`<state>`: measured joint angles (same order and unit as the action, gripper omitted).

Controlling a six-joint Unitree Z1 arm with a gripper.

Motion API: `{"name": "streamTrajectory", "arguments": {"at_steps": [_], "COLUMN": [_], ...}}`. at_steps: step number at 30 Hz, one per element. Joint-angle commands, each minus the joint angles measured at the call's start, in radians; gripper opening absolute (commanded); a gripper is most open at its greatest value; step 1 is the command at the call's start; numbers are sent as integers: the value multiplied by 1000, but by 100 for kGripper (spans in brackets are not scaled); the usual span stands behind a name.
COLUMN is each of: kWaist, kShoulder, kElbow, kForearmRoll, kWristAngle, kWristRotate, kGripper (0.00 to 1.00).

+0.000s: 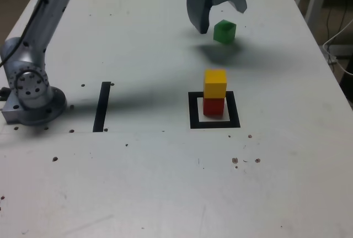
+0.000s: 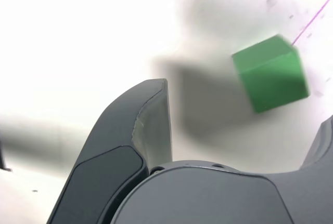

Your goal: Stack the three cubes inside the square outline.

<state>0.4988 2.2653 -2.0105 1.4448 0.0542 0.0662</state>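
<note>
The yellow cube [image 1: 215, 83] sits on the red cube [image 1: 213, 106] inside the square outline [image 1: 193, 111]. The green cube [image 1: 224, 31] remains on the desk [image 1: 138, 183], the end effector [image 1: 220, 14] spread empty above it.

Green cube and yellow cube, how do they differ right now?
The green cube sits alone on the bare table, outside the square outline; the yellow cube rests on the red cube inside it. The open gripper hangs by the green cube, away from the yellow. Both look equal in size.
</note>
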Motion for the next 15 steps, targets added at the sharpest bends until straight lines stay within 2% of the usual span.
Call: {"name": "streamTrajectory", "arguments": {"at_steps": [1, 15], "kWaist": [12, 35], "kShoulder": [24, 129], "kElbow": [-18, -119], "kForearmRoll": [4, 16], "kWristAngle": [-11, -71], "kWristRotate": [-4, -8], "kGripper": [99, 96]}}
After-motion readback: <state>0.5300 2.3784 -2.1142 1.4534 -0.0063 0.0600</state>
